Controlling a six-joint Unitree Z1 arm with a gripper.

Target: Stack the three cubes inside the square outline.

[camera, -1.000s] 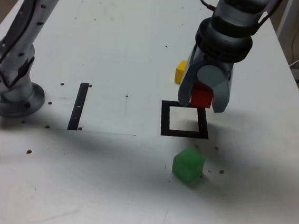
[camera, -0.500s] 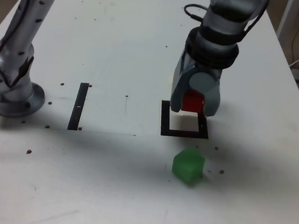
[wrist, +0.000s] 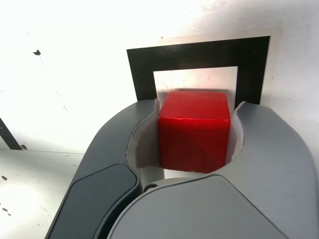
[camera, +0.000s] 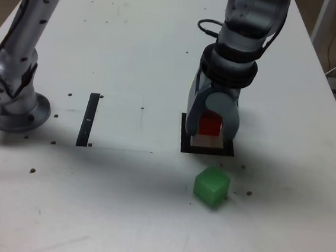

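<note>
The red cube (camera: 210, 125) sits clamped between my two grey fingers (wrist: 124, 164), its side faces pressed against the pale pads inside them, as the wrist view shows. My hand (camera: 211, 125) points down over the square outline (camera: 184, 145), and the cube hangs low above the white middle of that black frame; from the exterior view I cannot tell whether its underside touches the surface. In the wrist view the frame (wrist: 199, 55) lies just past the cube, its far bar and both side bars plain, the near part hidden by the cube and my fingers.

The green cube (camera: 212, 186) rests on the worktop (camera: 133, 51) near the outline, on the side closer to the exterior camera and a little toward the exterior view's right, apart from the frame. The yellow cube does not show in either view; my arm (camera: 249, 26) covers the stretch of worktop behind the frame.

Toward the exterior view's left, well apart from the outline, a thin black strip (camera: 89, 119) lies flat on the white worktop, running away from the camera. One end of it shows in the wrist view too (wrist: 9, 135). Further left stands the grey base (camera: 12, 105) of my arm, bolted down at the edge. Small dark specks dot the worktop around the green cube and near the strip
</note>
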